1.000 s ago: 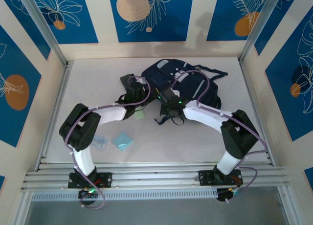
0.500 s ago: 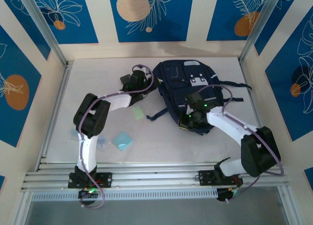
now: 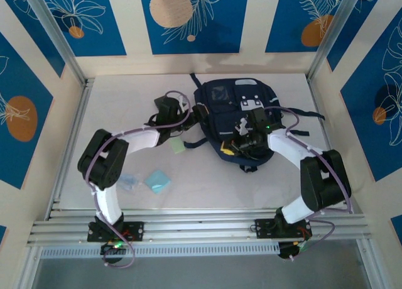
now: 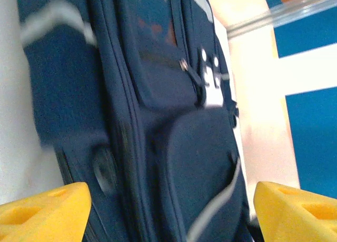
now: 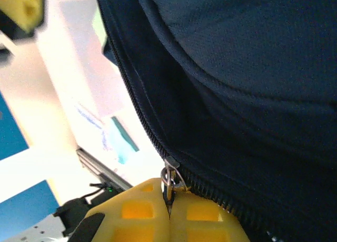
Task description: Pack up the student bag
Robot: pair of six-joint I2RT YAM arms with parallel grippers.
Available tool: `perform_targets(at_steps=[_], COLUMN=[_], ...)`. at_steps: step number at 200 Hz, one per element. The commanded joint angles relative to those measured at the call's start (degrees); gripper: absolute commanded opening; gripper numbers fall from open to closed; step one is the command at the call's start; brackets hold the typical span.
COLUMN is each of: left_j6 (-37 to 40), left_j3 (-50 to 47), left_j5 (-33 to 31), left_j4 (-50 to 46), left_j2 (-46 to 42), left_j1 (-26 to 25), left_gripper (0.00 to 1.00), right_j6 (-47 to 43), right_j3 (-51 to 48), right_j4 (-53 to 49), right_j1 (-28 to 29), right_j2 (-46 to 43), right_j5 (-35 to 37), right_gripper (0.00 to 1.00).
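Elbow bent, right gripper [image 5: 169, 202] pinches the zipper pull [image 5: 169, 178] on the student bag [image 3: 242, 107]; left gripper [image 4: 171, 213] spread alongside.

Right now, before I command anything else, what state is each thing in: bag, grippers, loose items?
student bag: lying flat on the table, front face up.
right gripper: shut on the zipper pull.
left gripper: open, at the bag's side, holding nothing.
pale green pad: loose on the table, outside the bag.
teal packet: loose on the table, unpacked.
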Motion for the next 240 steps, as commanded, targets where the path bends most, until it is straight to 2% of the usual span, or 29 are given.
perform_targets(at_steps=[1,26,61,73,96,114,141,167,193,211,228,240], left_j6=[-3.8,-7.4,-9.3,-8.7,-7.0,-5.7,-0.9,3.1,7.2,9.6,10.2,9.3], left_j3=[-3.5,-4.3,-2.1,-1.7,-1.1,-1.0,0.4,3.6,7.6,10.6,11.5,10.9], left_j5=[1.7,1.3,2.0,1.7,1.1,0.7,-0.8,-0.8,-2.0,-2.8,-2.6,-1.8], left_j4=[0.1,2.8,4.8,4.5,4.1,3.6,-0.4,-4.2,-8.2,-11.5,-12.8,-13.1], left_j2=[-2.9,0.0,5.1,5.7,6.0,5.5,4.3,4.2,4.8,5.1,4.4,3.5], left_j1=[-3.1,-4.5,-5.1,-5.1,-4.5,-3.4,-0.9,1.8,4.2,5.3,5.4,5.2], left_gripper=[0.81,0.78,0.61,0.46,0.0,0.0,0.0,0.0,0.0,0.0,0.0,0.21], right_j6=[3.1,5.7,7.9,8.5,5.9,-1.0,-11.8,-16.9,-18.4,-18.5,-17.3,-14.7], right_j3=[5.0,5.6,2.9,1.4,0.1,0.6,1.3,-0.3,0.3,2.4,3.9,3.2], right_j4=[8.3,11.3,13.4,14.1,10.1,-0.8,-19.7,-28.8,-32.6,-32.9,-29.0,-22.1], right_j1=[1.7,3.5,5.0,5.3,5.5,4.7,0.4,-3.9,-8.2,-8.5,-8.2,-7.7], right_j2=[1.5,2.6,0.9,0.1,-1.7,-3.4,-3.9,-5.6,-8.1,-8.2,-7.7,-7.8], right_j5=[-6.2,-7.9,-7.8,-7.9,-7.8,-4.7,0.8,8.7,20.6,28.5,25.8,19.7], right_gripper=[0.0,0.0,0.0,0.0,0.0,0.0,0.0,0.0,0.0,0.0,0.0,0.0])
